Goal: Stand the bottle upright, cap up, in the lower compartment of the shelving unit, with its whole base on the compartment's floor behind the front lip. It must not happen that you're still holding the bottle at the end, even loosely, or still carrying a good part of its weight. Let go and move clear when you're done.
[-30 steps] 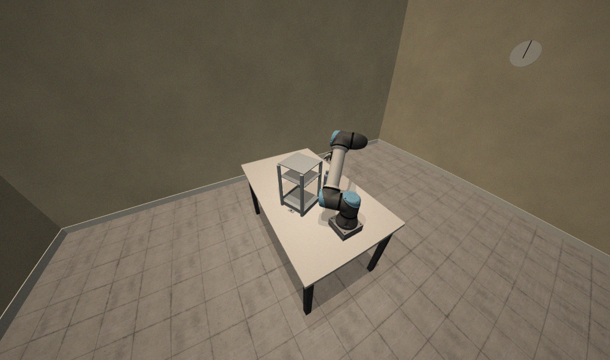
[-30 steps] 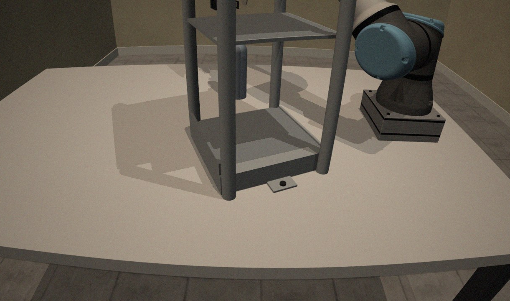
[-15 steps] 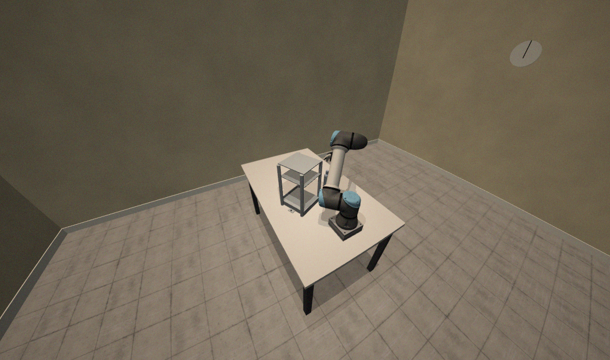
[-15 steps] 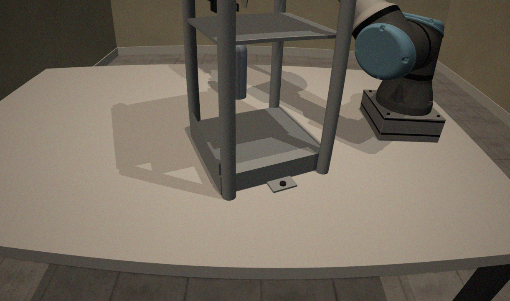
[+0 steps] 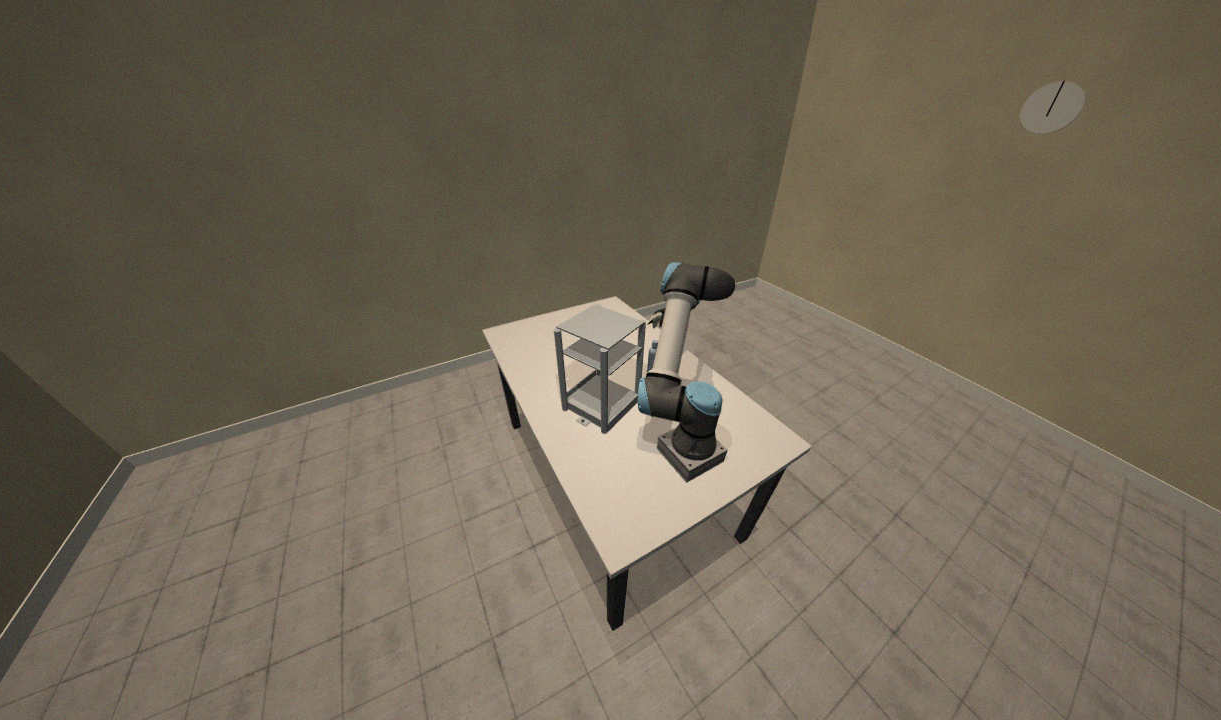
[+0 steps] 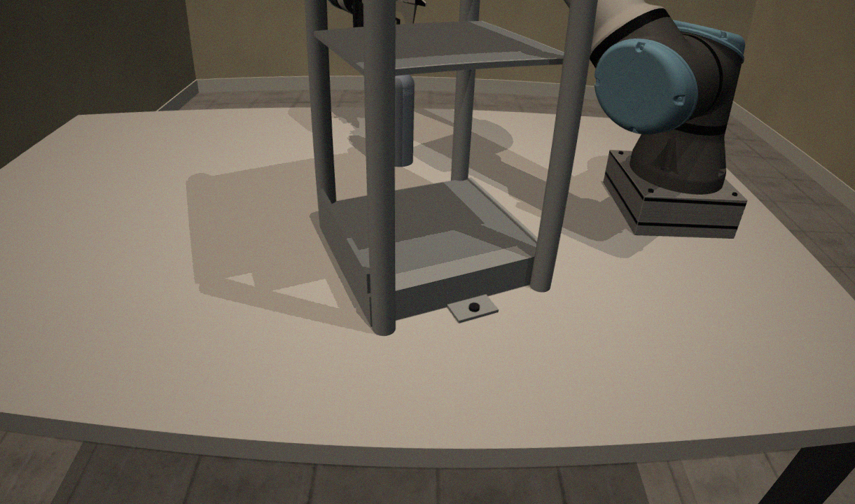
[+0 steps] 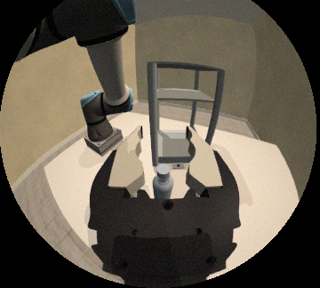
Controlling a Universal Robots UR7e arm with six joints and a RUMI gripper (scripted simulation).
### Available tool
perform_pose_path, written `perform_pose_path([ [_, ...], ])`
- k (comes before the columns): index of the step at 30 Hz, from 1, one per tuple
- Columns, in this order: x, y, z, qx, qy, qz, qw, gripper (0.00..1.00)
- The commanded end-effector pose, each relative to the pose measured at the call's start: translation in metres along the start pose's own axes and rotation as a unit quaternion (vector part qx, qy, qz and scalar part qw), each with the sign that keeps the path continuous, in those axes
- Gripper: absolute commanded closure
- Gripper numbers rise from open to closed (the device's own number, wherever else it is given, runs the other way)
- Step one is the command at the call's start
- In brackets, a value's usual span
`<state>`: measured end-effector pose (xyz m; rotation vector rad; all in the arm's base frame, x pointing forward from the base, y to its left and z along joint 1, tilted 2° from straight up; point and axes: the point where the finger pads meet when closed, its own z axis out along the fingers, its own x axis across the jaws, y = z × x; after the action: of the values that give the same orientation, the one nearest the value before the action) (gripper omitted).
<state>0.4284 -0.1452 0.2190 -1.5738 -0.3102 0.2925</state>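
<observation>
A grey bottle (image 6: 403, 119) (image 7: 163, 185) stands upright, cap up, on the table (image 6: 167, 325) behind the shelving unit (image 6: 379, 187) (image 5: 601, 367) (image 7: 155, 115). A shelf post partly hides it in the exterior view. The lower compartment's floor (image 6: 442, 244) holds nothing, and its front lip (image 6: 461, 285) faces that camera. My gripper (image 7: 164, 126) hangs above the bottle on the far side of the shelf, with its fingers partly apart. In the wrist view the bottle shows low between the finger bases, and the fingers do not touch it.
The robot's base (image 6: 674, 200) (image 5: 693, 452) stands on the table right of the shelf. A small grey tab with a black dot (image 6: 473, 307) lies in front of the shelf's lip. The middle shelf (image 6: 442, 47) spans the unit above the lower compartment.
</observation>
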Motion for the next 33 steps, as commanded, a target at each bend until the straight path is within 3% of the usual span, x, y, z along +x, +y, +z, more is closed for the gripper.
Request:
perform_pose_path([
  [1, 0.0, 0.013, 0.0, -0.001, 0.0, 0.0, 1.0, 0.6],
  [33, 0.0, 0.101, 0.0, -0.001, 0.0, 0.0, 1.0, 0.6],
])
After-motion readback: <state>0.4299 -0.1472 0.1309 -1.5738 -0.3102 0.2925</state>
